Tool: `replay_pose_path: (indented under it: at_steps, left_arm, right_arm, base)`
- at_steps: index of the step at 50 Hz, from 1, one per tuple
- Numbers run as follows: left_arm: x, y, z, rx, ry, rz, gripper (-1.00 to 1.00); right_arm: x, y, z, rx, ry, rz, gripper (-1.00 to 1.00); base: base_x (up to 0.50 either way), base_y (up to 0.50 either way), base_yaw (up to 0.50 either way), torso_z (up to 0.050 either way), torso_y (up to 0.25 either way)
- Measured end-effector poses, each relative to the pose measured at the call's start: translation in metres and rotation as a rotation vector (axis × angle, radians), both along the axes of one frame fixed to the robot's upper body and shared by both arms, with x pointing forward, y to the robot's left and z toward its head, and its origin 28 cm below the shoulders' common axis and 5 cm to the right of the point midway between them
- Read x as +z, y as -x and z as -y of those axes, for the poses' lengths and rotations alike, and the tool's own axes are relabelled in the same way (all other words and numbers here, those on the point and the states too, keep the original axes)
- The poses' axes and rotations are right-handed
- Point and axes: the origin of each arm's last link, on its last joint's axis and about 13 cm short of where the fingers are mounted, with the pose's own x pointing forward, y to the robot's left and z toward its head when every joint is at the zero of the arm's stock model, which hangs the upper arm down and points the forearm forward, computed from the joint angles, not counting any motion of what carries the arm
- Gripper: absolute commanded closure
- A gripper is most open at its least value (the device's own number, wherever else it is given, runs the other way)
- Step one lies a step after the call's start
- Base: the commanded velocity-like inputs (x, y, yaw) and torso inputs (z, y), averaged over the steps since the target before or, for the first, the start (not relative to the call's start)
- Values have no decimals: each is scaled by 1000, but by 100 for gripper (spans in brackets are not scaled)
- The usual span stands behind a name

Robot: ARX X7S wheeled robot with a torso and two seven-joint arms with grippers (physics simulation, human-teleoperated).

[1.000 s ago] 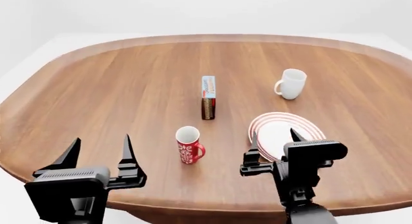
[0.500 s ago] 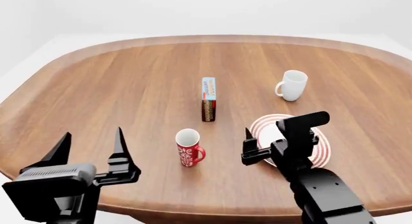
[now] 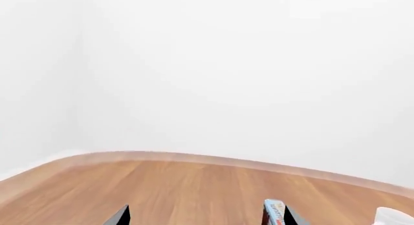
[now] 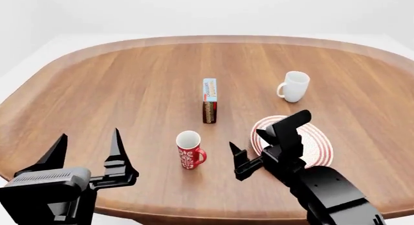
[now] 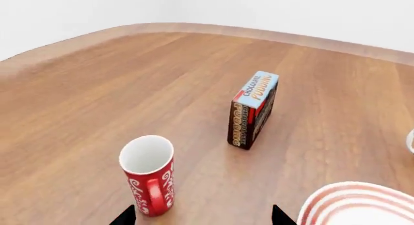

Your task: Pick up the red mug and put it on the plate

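Your right gripper, jaws apart, angles toward the red mug (handle facing it); the left gripper waits open, unneeded.

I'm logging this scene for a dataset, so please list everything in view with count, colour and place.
red mug: 1, red with white markings, white inside, upright near the table's front edge, handle toward the plate.
plate: 1, white with red rings, right of the red mug, partly hidden by the right arm.
white mug: 1, plain white, upright, beyond the plate.
pudding box: 1, blue, red and brown, standing on edge at the table's middle.
table: 1, brown wood, rounded.
left gripper: 1, black, open, at the front left edge.
right gripper: 1, black, open, between red mug and plate.
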Motion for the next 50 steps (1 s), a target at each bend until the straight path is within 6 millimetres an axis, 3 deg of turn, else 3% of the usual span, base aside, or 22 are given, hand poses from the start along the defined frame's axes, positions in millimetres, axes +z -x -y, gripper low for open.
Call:
replay_pose_path:
  at_steps: [6,22,31,50]
  left_arm:
    - [1,0,-1,3,3,2,-100]
    - [4,-1,-2,8,9,7,-100]
    - [6,-1,-3,10,12,9,-100]
    - [7,1,-3,2,18,15,-100]
  right_arm:
    - [-3,-1,0,0,12,-2,-100]
    - [-4,-7,1,-52,-3,18,-100]
    - [-5,-8,3,-75,-2,32,-100]
    - [-22,-13,-4,-7,117,-71,-100]
  base:
    - [355,0,0,0,0]
    - [8,0,0,0,0]
    - [475,0,0,0,0]
    - [0,0,0,0,0]
